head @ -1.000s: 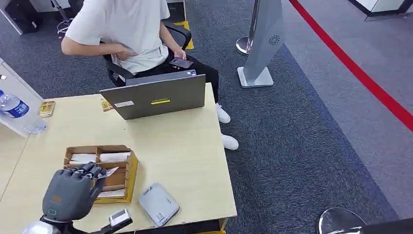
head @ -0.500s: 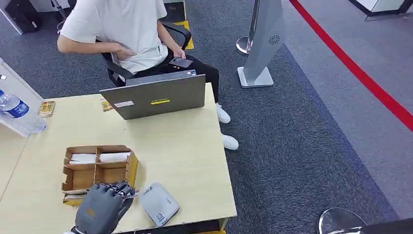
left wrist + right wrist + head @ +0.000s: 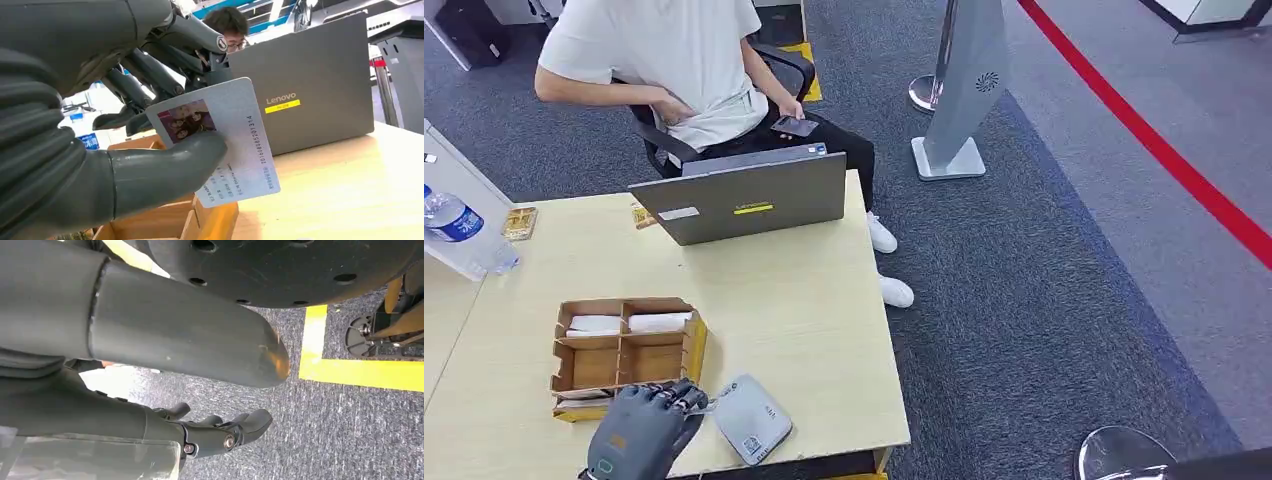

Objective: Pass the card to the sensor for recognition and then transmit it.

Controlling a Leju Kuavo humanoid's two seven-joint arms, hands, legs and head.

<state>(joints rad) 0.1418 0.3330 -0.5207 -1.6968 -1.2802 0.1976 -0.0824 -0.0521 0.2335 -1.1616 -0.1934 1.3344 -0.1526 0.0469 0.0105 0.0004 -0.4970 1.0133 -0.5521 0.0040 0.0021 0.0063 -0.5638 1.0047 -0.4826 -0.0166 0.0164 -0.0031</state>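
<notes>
The left hand [image 3: 639, 432] has swung from the wooden tray [image 3: 692, 345] toward the sensor [image 3: 749, 418]. Its fingers [image 3: 165, 80] pinch the card [image 3: 225, 140], which looks ready for reading.

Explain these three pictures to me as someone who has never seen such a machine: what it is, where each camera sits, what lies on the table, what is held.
This is a humanoid robot with two arms. The head view looks down on a pale wooden table. The other views come from cameras behind each wrist. On the table lie a grey laptop, a compartmented cardboard tray, a flat grey card sensor and a water bottle. The dark grey left hand pinches a white photo card beside the sensor. The right hand hangs over carpet, holding nothing. A person sits behind the laptop.
</notes>
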